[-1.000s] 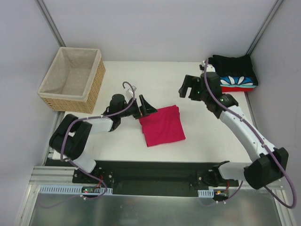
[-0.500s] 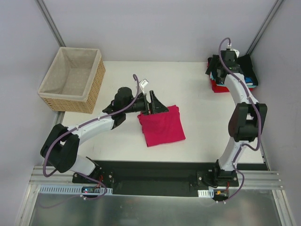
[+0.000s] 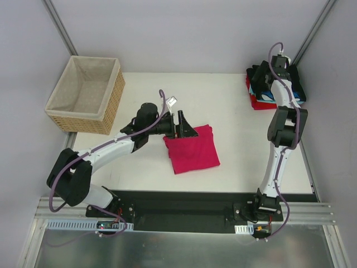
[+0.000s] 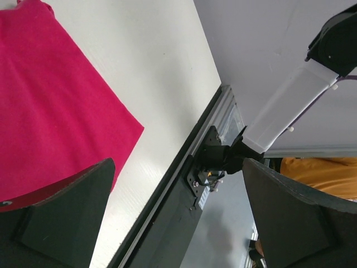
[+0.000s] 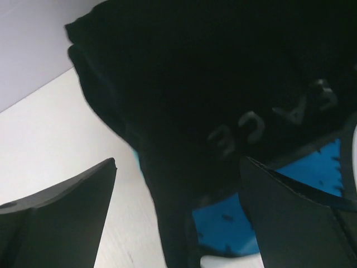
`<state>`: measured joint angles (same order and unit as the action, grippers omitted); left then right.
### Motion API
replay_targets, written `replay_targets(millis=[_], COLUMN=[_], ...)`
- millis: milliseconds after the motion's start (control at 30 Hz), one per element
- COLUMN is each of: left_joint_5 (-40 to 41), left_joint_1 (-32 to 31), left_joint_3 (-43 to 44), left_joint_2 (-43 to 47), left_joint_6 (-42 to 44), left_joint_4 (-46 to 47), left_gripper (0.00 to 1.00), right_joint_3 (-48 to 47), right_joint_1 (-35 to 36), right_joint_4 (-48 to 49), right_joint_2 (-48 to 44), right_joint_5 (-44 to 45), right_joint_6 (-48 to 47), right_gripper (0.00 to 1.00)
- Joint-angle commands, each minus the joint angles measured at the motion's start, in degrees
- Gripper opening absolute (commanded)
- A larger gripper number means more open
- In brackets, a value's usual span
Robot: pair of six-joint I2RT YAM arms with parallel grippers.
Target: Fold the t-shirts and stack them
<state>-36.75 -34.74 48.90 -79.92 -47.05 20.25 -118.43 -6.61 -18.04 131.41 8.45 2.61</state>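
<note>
White table (image 3: 240, 156) fills the cell, with pale grey walls (image 3: 184, 33) behind and beside it. At its far left corner stands a wicker basket (image 3: 109, 103) with beige lining.

Right of that, the left arm (image 3: 106, 151) stretches low across the table. The left gripper (image 3: 189, 126) hangs at the far left corner of the pink tee (image 3: 194, 152), its fingers spread wide with nothing between them. In the wrist view one finger is over the pink cloth and the other over the table's near rail; neither touches the cloth. The pink tee lies flat near the table's middle, folded to a rough square and turned a little askew.

At the far right corner three folded tees lie piled: the black tee (image 5: 184, 72) on top, the blue-white tee (image 5: 223, 223) peeking out beneath it, and the red tee (image 3: 255, 102) at the bottom. The right arm (image 3: 279, 145) stands tall and bends over them. The right gripper (image 3: 266, 84) hangs close over the black tee's grey lettering, fingers released and empty.
</note>
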Motion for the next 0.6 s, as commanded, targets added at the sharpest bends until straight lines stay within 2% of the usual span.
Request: replay_targets(millis=[0,133,333,433,567], left_joint_5=[-1.30,-2.62,-3.06,-2.89,-2.62], left_joint_1=[1.34,2.57,3.54,3.54,3.63], left_joint_3=[2.95,2.16,1.37,0.84,-0.56], left_joint_2=[-3.31,-5.77,-6.48,-5.69,-4.02], left_joint_6=[1.61,0.20,-0.85,-1.12,-1.20], left_joint_4=[-0.74,1.63,3.22,3.48,3.48], left_gripper=[0.99,0.99,0.99,0.99,0.99], right_joint_3=[-10.38,-14.80,-15.95,-14.03,-9.03], right_joint_1=[-1.82,-3.50,-3.32,-2.97,-1.21], right_joint_4=[-1.29,-4.28,-10.68,-12.45,-14.29], right_joint_2=[6.30,13.06,17.55,17.83,15.54], right_joint_5=[-5.01,-10.64,-16.52,-20.39,-21.45], right_joint_6=[2.48,7.57,17.15,21.19,22.17], right_gripper=[0.97,0.97,0.97,0.97,0.97])
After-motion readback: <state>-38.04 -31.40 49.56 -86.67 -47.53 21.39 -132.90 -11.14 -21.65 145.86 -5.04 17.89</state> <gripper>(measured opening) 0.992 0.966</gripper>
